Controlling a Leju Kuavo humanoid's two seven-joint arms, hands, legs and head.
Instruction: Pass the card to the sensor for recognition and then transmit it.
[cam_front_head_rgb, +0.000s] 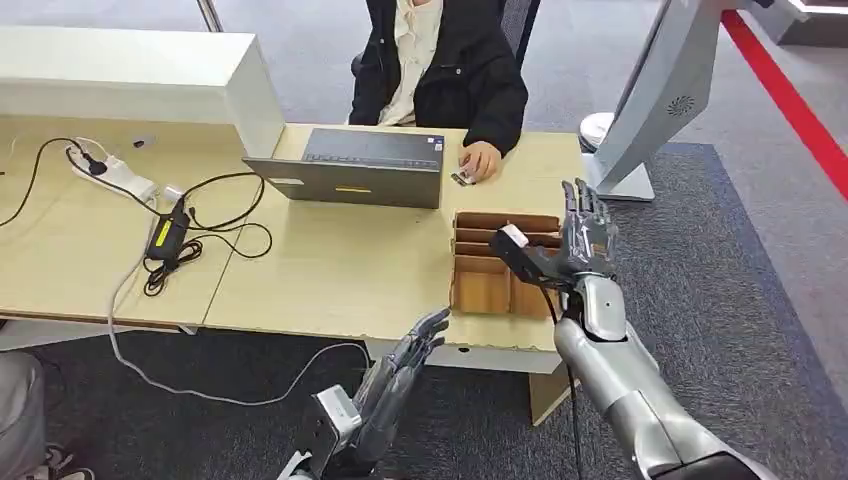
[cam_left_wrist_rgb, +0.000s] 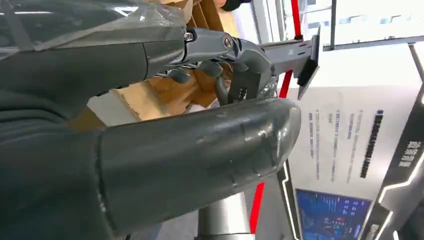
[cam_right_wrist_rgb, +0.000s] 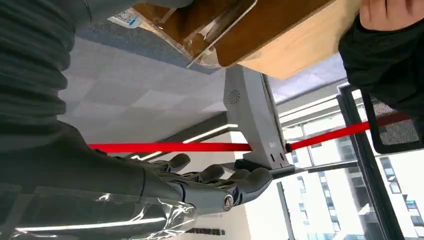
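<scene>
Hovering right hand (cam_front_head_rgb: 585, 235), fingers spread, empty, just beside wooden card box (cam_front_head_rgb: 500, 285) on counter (cam_front_head_rgb: 330, 270), likely poised for pick; left hand (cam_front_head_rgb: 400, 385) spread, idle below counter edge.

Pale wooden table (cam_front_head_rgb: 330, 270) across the middle, white panelled front below its near edge. Raised white shelf (cam_front_head_rgb: 130, 70) along the table's far left edge. Grey carpet (cam_front_head_rgb: 740, 300) underneath and off to the right, crossed by a red floor stripe (cam_front_head_rgb: 790, 100) toward the far right corner. Grey slanted kiosk stand (cam_front_head_rgb: 665, 95) just off the table's far right corner, on a flat base. Dark mesh office chair (cam_right_wrist_rgb: 395, 125) behind the far edge. Seen from the wrist views — tall windows (cam_right_wrist_rgb: 345, 200) bright with daylight, a white printed wall poster (cam_left_wrist_rgb: 340, 145), a blue display screen (cam_left_wrist_rgb: 330, 215) beneath it.
</scene>
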